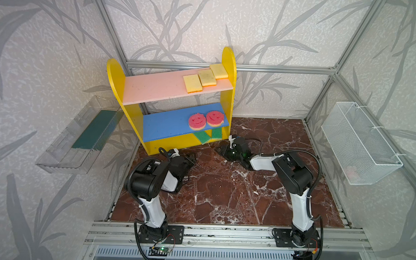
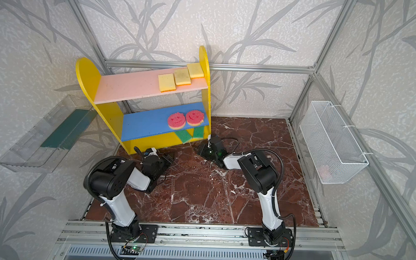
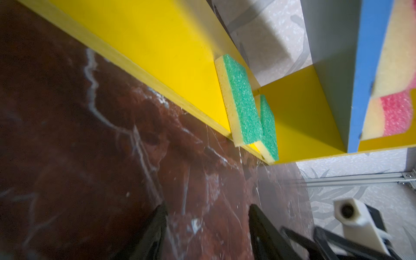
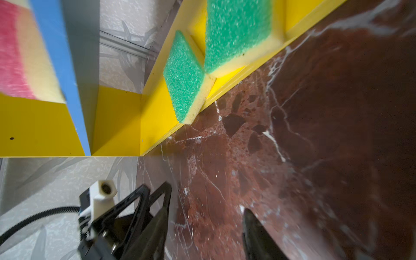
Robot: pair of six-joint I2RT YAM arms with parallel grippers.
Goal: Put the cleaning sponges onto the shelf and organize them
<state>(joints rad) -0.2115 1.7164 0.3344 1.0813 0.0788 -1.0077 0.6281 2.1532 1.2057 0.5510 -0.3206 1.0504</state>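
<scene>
The shelf (image 1: 131, 118) stands at the back of the floor. On its pink board three yellow cleaning sponges (image 1: 207, 77) lie in a row at the right end. Two round pink smiley ones (image 1: 197, 122) sit on the blue board. On the yellow base lie two green-faced sponges (image 1: 203, 137), which also show in the wrist views (image 3: 242, 99) (image 4: 184, 76). My left gripper (image 1: 191, 158) (image 3: 208, 209) hovers low before the base, open and empty. My right gripper (image 1: 218, 150) (image 4: 206, 212) is just right of it, near the green sponges, also open and empty.
A clear tray with a dark green mat (image 1: 83, 135) hangs on the left wall. A white wire basket (image 1: 359, 140) hangs on the right wall. The red marble floor (image 1: 223, 195) stretches between the arms.
</scene>
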